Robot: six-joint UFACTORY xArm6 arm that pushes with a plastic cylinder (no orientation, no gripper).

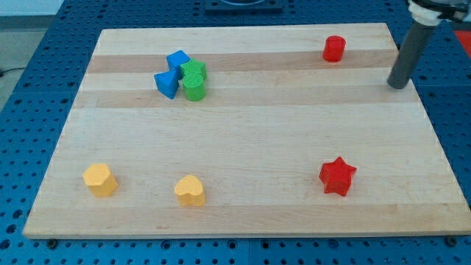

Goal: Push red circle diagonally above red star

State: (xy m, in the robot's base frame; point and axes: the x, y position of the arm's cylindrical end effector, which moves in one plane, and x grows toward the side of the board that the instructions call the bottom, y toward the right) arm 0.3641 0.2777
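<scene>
The red circle point(334, 48) stands near the view's top right on the wooden board point(243, 132). The red star point(338, 177) lies at the view's lower right, almost straight below the circle. My tip point(398, 85) rests on the board near its right edge, to the right of the red circle and a little lower, apart from it. The dark rod rises from the tip to the view's top right corner.
Two blue blocks point(172, 72) and two green blocks point(194, 79) cluster at the view's upper left of centre. A yellow hexagon-like block point(99, 179) and a yellow heart point(190, 191) lie at the lower left. Blue perforated table surrounds the board.
</scene>
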